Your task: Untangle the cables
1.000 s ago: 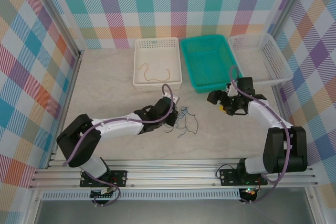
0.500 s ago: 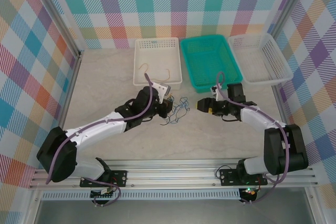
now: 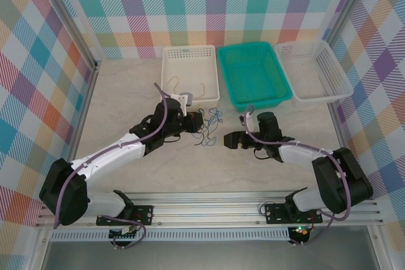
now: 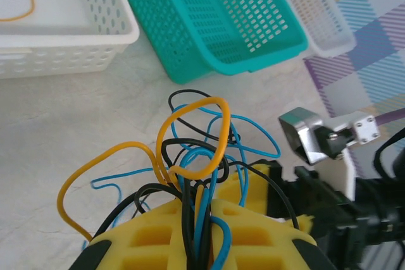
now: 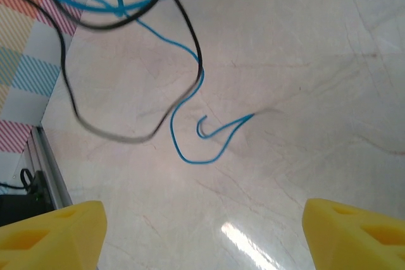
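**Count.** Two arms work over one table [image 3: 126, 93]. Three baskets stand in a row at its far edge: a left white basket [image 3: 190, 101], a teal basket [image 3: 259, 104] and a right white basket [image 3: 323, 97]. A single orange cable [image 3: 172, 83] lies inside the left white basket. One tangle of cables [image 3: 209, 128] sits near the table centre, just in front of the left white basket and the teal basket. It contains orange, black and blue strands. The number of strands per colour cannot be told.

**Views.** The top view places the tangle between the two grippers, with the left gripper [image 3: 195, 122] at its left edge and the right gripper [image 3: 229, 139] close by on its right. The left wrist view shows the grip itself. An orange loop [image 4: 196, 137] and several blue and black loops rise ahead of the yellow pads [image 4: 152, 232]. The right wrist view shows a blue strand [image 5: 190, 102] curling on the table surface and a black strand [image 5: 120, 136] hanging ahead of the fingers.

**Fingers.** The left fingers are closed to a narrow gap and clamp black, blue and orange strands of the tangle. The right fingertips [image 5: 57, 232] stand wide apart, holding and touching nothing. The strands lie beyond them.
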